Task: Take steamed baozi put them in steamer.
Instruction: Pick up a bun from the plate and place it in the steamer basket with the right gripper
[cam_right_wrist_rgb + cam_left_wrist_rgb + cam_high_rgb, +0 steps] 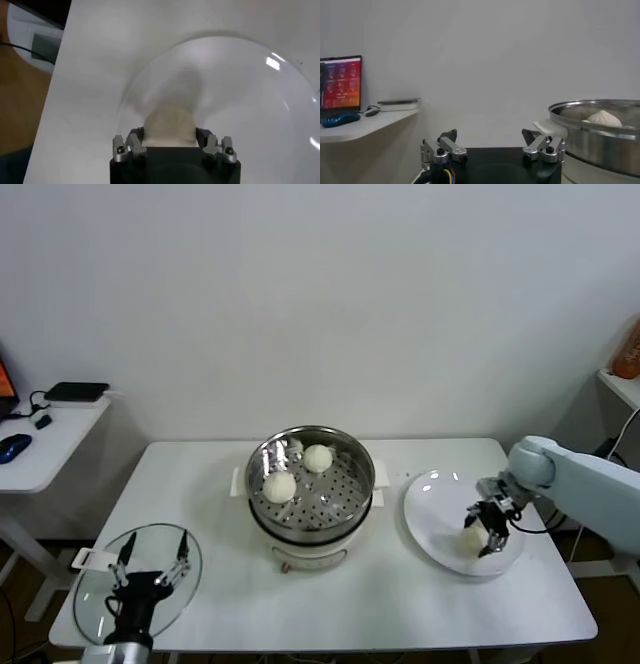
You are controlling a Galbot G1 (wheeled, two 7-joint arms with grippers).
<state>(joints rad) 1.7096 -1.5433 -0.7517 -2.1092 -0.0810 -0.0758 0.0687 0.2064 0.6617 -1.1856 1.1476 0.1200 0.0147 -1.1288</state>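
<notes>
The steamer [311, 484] stands mid-table, and two baozi [279, 486] [318, 457] lie on its perforated tray. My right gripper [488, 536] is down at the white plate [430, 504], shut on a third baozi [472, 538]. In the right wrist view the baozi [170, 125] sits between the fingers of that gripper [170, 137], over the plate [240, 90]. My left gripper [150, 559] is open and empty over the glass lid [95, 594] at the front left. In the left wrist view it [492, 145] faces the steamer [600, 140], where one baozi [604, 118] shows above the rim.
A side desk [40, 454] with a blue mouse [12, 447] and a black device [76, 391] stands to the left. A lit screen [340, 82] shows there in the left wrist view. An orange bottle [629, 349] stands on a shelf at the right.
</notes>
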